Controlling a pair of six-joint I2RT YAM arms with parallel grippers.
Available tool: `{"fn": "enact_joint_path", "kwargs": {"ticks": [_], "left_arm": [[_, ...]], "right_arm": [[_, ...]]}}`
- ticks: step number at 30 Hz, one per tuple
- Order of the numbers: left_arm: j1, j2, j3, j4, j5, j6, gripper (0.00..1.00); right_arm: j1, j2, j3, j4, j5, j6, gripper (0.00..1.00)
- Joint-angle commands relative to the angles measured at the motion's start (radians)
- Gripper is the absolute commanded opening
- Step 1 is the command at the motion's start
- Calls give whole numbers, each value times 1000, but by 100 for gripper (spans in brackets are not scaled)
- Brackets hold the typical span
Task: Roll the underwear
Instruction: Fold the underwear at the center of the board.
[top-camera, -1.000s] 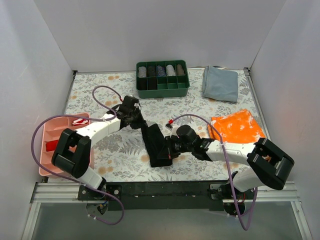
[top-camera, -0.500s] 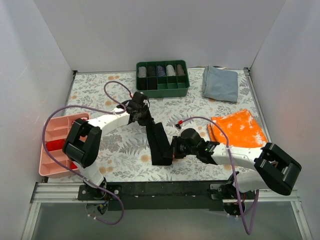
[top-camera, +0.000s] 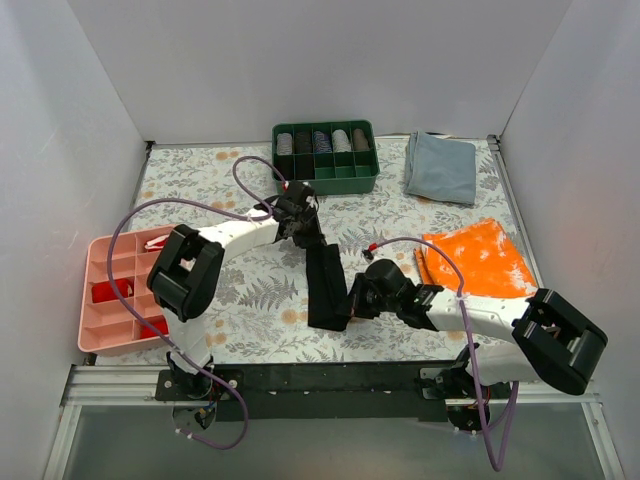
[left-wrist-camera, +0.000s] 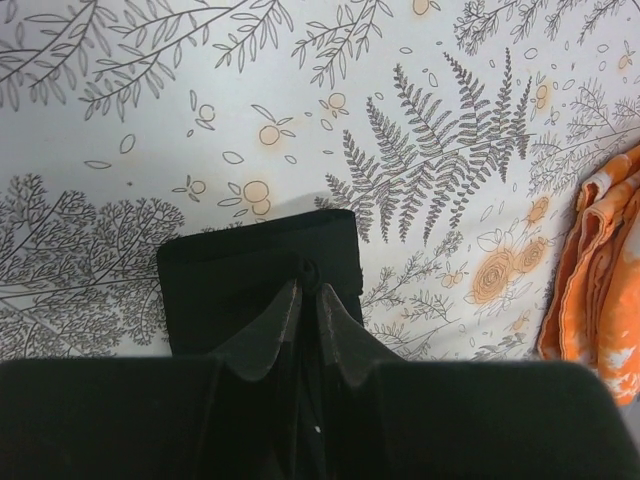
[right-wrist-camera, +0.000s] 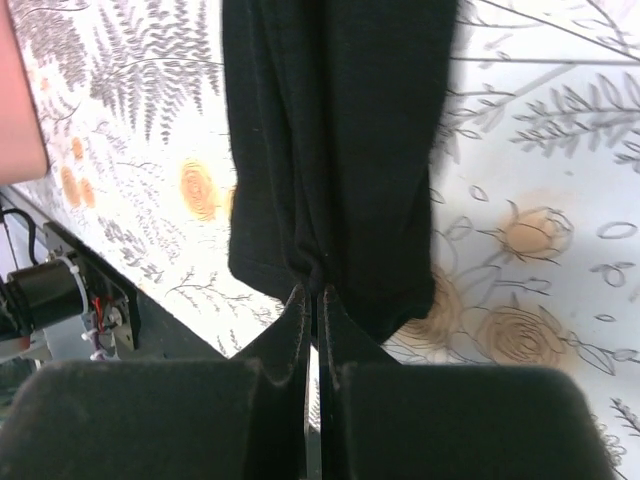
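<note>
**Underwear (top-camera: 327, 287) pinched at both ends, on the arm-base side of the green box (top-camera: 325, 187)**

Left gripper (left-wrist-camera: 308, 282): its fingers are pressed together on a small fold of black fabric at the end of the underwear that lies nearer the green box. Right gripper (right-wrist-camera: 313, 297): its fingers are likewise closed tight, nipping the hem at the end farther from the box. Between the two grips the garment is folded into a narrow black strip. It lies flat on the floral table cover (top-camera: 230, 290), with its long axis running from the box side toward the arm bases. The strip sits on the arm-base side of the box, in line with it and apart from it. A grey-blue folded cloth (top-camera: 440, 167) lies near the box's right side. An orange-and-white cloth (top-camera: 470, 252) lies to the right of the box and nearer the arm bases. A pink compartment tray (top-camera: 88, 270) sits well to the left of the box, also nearer the arm bases.
</note>
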Motion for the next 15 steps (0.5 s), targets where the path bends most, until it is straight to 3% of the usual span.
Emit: {"fn": "enact_joint_path", "kwargs": {"ticks": [1, 8, 15], "left_arm": [[-24, 18, 71, -5, 27, 42, 0], [-56, 89, 126, -38, 56, 69, 6], [-67, 121, 154, -76, 64, 89, 25]], "right_arm": [[-16, 4, -38, -6, 18, 50, 1], [-29, 50, -29, -8, -19, 53, 1], [-37, 63, -20, -5, -37, 44, 2]]}}
